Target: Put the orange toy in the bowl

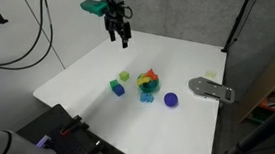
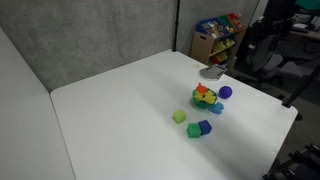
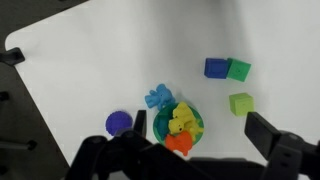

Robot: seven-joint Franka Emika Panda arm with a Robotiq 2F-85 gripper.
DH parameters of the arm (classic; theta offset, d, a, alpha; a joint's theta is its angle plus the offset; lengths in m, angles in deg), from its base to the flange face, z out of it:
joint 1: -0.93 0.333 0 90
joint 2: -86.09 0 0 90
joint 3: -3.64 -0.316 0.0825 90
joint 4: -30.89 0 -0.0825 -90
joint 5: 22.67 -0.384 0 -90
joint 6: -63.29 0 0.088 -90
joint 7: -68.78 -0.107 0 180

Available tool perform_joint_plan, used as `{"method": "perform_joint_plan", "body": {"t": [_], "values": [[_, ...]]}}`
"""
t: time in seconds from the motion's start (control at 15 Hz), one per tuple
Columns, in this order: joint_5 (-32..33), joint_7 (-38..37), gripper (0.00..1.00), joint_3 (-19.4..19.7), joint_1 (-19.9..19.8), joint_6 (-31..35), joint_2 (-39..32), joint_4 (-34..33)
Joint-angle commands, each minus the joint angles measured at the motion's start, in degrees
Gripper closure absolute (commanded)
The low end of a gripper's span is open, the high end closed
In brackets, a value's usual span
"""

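The green bowl (image 3: pixel 157 127) stands on the white table with a yellow toy inside it. The orange toy (image 3: pixel 179 142) rests at the bowl's rim, against the yellow toy and partly over the edge. The bowl also shows in both exterior views (image 1: pixel 149 84) (image 2: pixel 205 98). My gripper (image 1: pixel 120 30) hangs high above the table, well apart from the bowl. In the wrist view its fingers (image 3: pixel 200 128) are spread wide with nothing between them.
A dark blue ball (image 3: pixel 119 122) and a light blue toy (image 3: pixel 158 97) lie beside the bowl. A blue block (image 3: pixel 216 67), a green block (image 3: pixel 238 69) and a yellow-green block (image 3: pixel 241 103) lie further off. A grey flat metal piece (image 1: pixel 211 88) sits near the table edge.
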Motion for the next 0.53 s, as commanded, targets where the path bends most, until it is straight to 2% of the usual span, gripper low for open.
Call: {"method": "perform_joint_plan", "body": {"t": [0.0, 0.47], "values": [[0.4, 3.4, 0.00, -1.0, -1.5, 1.5, 8.4, 5.3], [-0.3, 6.7, 0.00, -1.0, -2.4, 2.2, 15.4, 9.4]]}}
